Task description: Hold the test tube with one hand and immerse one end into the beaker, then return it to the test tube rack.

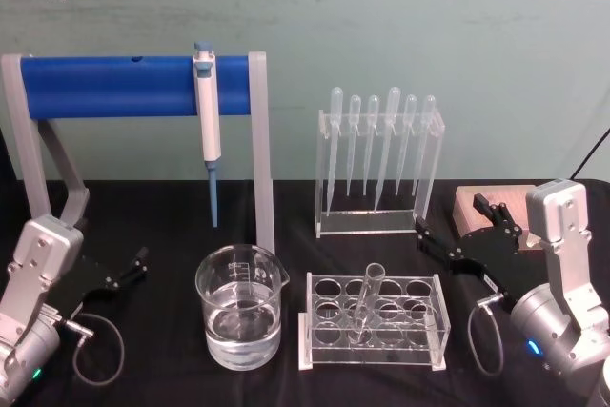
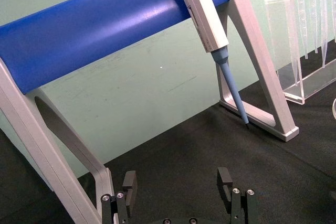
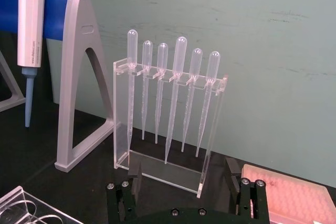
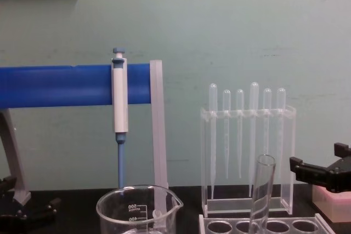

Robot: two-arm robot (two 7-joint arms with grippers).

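1. Test tube stands tilted in a hole of the clear tube rack, front-center of the black table; rim leans up and to the right, nothing gripping it.
2. Beaker sits just left of the rack, approx. half full of clear liquid, spout facing right; apart from the tube.
3. Right gripper hovers right of the rack, over the table by a pink block; fingers spread, holding nothing.
4. Left gripper low at the table's left side, near the stand leg; fingers apart, empty.
5. Behind: blue-bar stand w/ a white-and-blue pipettor hanging on it; acrylic rack of plastic pipettes further right.
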